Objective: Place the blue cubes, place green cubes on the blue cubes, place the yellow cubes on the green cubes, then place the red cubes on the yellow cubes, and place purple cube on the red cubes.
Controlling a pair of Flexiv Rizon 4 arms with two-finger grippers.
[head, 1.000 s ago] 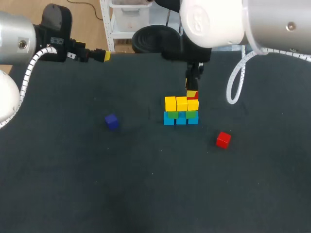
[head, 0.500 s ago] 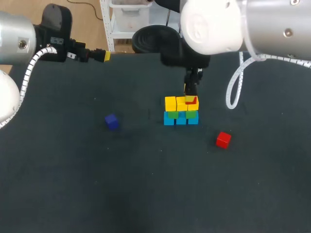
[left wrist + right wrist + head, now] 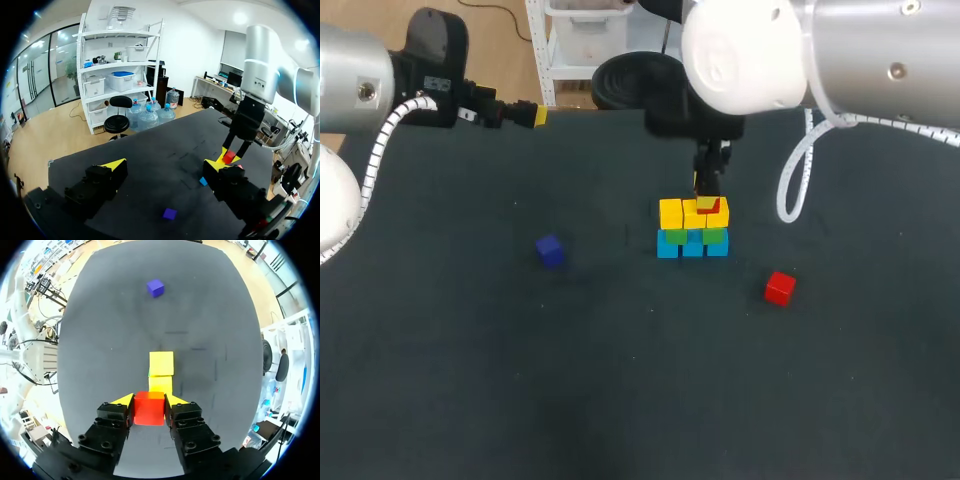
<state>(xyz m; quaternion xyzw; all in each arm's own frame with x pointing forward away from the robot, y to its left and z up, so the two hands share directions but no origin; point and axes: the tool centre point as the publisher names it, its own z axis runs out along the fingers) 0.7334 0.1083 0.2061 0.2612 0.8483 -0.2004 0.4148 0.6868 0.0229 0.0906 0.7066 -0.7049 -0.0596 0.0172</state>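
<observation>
Right end effector (image 3: pixel 149 401) clamped on red cube (image 3: pixel 149 411) over right end of yellow cubes (image 3: pixel 672 213). Left end effector (image 3: pixel 165 164) wide open, empty, above tabletop's (image 3: pixel 470 380) far left edge.

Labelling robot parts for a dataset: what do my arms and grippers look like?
The left arm and right arm are silver tubes with white rounded joints and white spiral-wrapped cables. The left gripper and right gripper are black with yellow-tipped fingers.
</observation>
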